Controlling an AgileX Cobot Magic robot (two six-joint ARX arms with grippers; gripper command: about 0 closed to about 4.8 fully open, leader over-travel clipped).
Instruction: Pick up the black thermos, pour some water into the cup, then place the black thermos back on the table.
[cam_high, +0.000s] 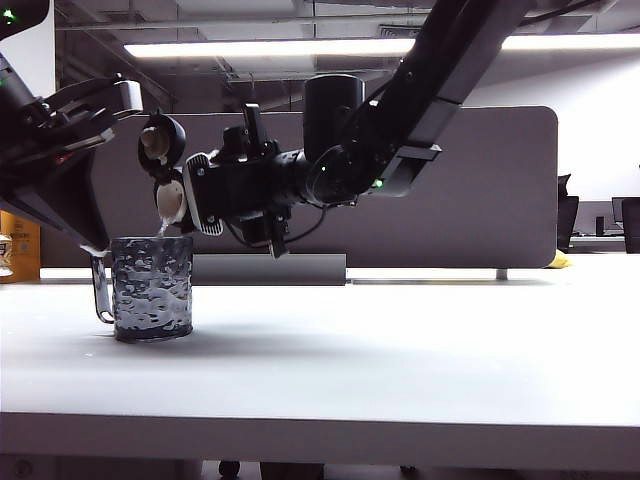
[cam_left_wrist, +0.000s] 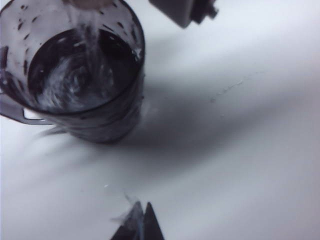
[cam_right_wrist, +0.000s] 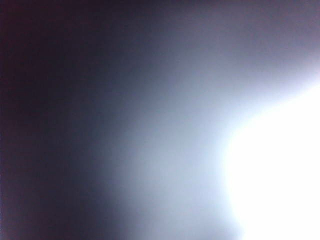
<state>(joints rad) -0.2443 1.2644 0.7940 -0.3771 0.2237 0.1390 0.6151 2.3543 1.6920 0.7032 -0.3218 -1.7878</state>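
Observation:
The black thermos (cam_high: 165, 175) is tipped over the cup (cam_high: 152, 288), lid flipped open and pale spout pointing down. My right gripper (cam_high: 208, 195) is shut on its body, which it mostly hides. A thin stream of water (cam_left_wrist: 87, 35) falls into the dark bumpy cup (cam_left_wrist: 75, 80), which holds rippling water and stands on the table (cam_high: 400, 350). Left of the cup, by its handle, my left gripper (cam_high: 95, 250) hangs shut and empty, its tips (cam_left_wrist: 142, 222) pressed together above the tabletop. The right wrist view is a dark and white blur.
A dark grey partition panel (cam_high: 450, 190) stands behind the table. An orange box (cam_high: 20, 245) sits at the far left and a small yellow thing (cam_high: 558, 260) at the far right. A grey part of the right arm (cam_left_wrist: 182, 12) hangs beside the cup.

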